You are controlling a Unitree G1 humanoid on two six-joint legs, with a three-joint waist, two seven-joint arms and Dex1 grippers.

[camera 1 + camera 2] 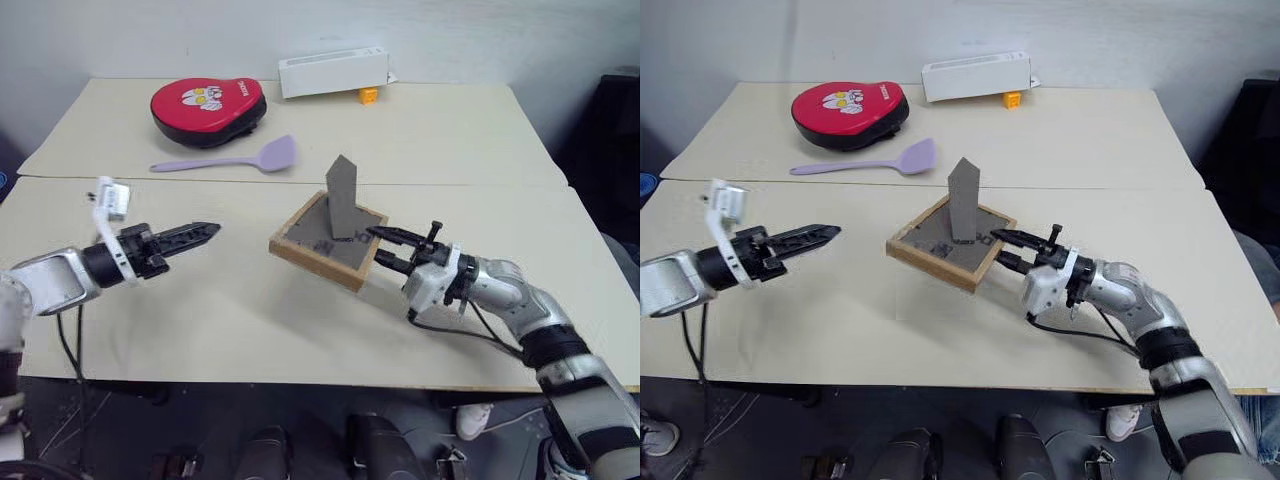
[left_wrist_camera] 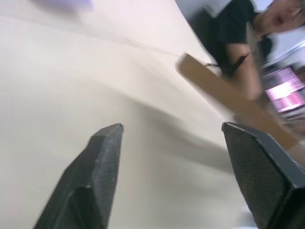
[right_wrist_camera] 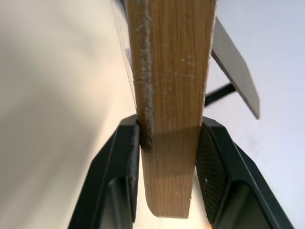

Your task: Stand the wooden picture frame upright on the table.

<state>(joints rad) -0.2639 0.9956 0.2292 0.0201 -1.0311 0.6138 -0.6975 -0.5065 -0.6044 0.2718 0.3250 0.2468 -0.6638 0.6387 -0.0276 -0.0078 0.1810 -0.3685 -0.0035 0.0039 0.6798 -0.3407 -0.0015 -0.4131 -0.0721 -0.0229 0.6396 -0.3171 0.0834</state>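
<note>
Head view: the wooden picture frame (image 1: pixel 329 241) is held back-up above table (image 1: pixel 200 310) centre, easel stand raised; the right gripper (image 1: pixel 385 249) pinches its four-o'clock edge. Left wrist view: left gripper (image 2: pixel 171 167) spread, empty. Right wrist view: pads (image 3: pixel 212 157) clamp the rail; tilt slowly onto the stand.

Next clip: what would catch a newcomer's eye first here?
The wooden picture frame above the middle of the table, tilted, dark back up with its easel stand sticking up, the right gripper clamped on its edge. The left gripper hovers open to its left. At the far edge, a red pad.
</note>
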